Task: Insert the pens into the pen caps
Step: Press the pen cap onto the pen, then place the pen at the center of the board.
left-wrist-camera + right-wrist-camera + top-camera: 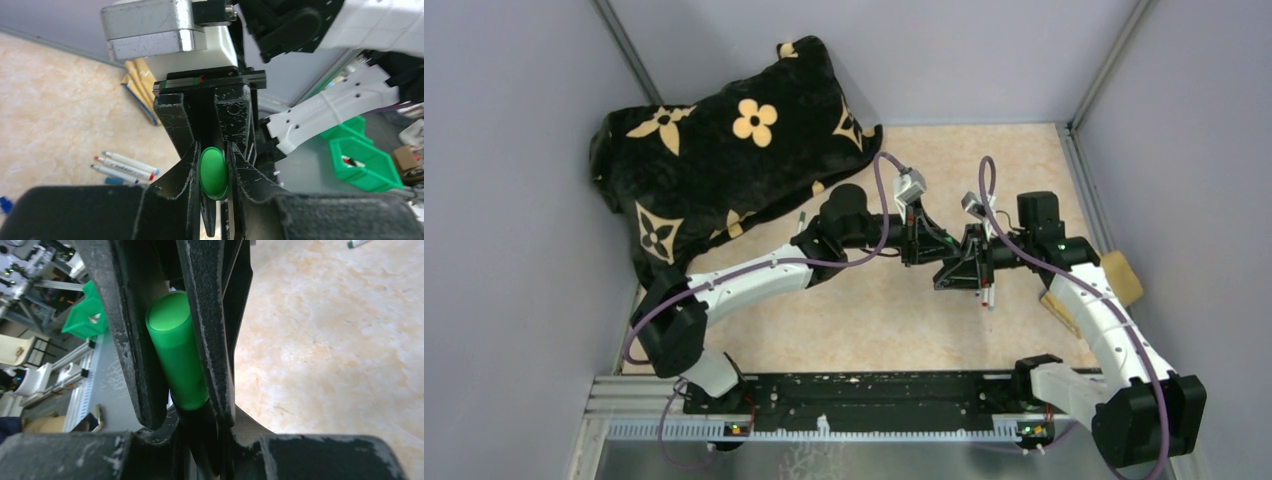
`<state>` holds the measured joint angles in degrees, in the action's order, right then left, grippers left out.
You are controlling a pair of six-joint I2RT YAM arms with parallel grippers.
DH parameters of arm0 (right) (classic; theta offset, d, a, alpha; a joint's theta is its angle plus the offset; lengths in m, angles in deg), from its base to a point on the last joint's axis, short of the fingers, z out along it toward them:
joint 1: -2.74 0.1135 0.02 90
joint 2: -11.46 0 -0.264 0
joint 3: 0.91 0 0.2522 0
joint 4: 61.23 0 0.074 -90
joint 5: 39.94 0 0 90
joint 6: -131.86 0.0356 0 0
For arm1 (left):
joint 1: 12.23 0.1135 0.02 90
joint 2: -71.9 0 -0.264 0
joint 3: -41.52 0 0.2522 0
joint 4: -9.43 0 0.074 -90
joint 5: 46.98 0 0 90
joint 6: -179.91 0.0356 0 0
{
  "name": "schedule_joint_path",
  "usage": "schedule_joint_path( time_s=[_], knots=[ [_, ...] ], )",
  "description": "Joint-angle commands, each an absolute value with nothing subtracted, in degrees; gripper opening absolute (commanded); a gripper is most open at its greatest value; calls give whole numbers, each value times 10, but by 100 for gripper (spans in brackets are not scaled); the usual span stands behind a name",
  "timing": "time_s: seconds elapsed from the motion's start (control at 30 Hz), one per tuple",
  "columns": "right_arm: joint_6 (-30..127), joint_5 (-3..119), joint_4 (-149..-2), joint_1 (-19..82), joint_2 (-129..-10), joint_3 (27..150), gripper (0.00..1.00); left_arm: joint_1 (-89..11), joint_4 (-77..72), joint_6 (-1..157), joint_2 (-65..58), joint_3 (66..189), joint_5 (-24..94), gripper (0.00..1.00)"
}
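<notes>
Grey walls enclose a tan, marbled worktop, with a black plush blanket patterned in tan flowers heaped in its far left corner and a folded tan cloth at its right edge. Both arms reach in. The left tool and right tool meet tip to tip above the middle of the worktop, slightly toward the right edge.

The left tool is clenched on a bright green plastic dome, probably a pen cap seen end-on. The right tool is clenched on the dark barrel running back from it, probably the thick pen. Which piece is cap and which is pen cannot be told for certain.

To join them well, the green piece and the dark barrel should sit on one axis before either arm pushes. The push should be slow and straight with both grips firm, because a tilted approach could lever a piece out of the fingers.

The overhead view alone shows how the arms stand together, but it hides the green piece. The left wrist view alone shows thin white pens with blue and red ends lying side by side on the worktop near the cloth. The right wrist view alone shows the green piece's length.
</notes>
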<state>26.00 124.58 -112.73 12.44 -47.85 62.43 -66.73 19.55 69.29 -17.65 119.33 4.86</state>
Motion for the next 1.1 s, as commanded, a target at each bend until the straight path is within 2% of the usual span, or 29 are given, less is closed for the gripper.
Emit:
schedule_joint_path(
  time_s=[0.0,0.1,0.2,0.3,0.5,0.63,0.73,0.9,1.07],
  knots=[
    [376,1272,-865,103,-489,695,0,-766,115,560,-215,1076,-256,0],
    [363,1245,-883,103,-487,695,0,-749,119,534,-195,1076,-205,0],
    [346,1228,-900,103,-484,690,0,-734,216,454,-173,1060,-166,2],
    [341,1229,-904,103,-479,678,0,-731,246,429,-157,1066,-127,16],
    [318,1230,-922,103,-475,669,0,-717,239,429,-129,1078,-73,35],
    [307,1234,-930,104,-473,666,0,-701,231,436,-94,1071,-21,58],
    [303,1238,-934,106,-472,663,0,-689,216,449,-64,1070,1,72],
    [278,1276,-952,107,-469,659,0,-666,177,507,-18,1059,17,76],
    [222,1309,-984,107,-466,652,0,-659,225,587,56,993,46,79]
  ],
)
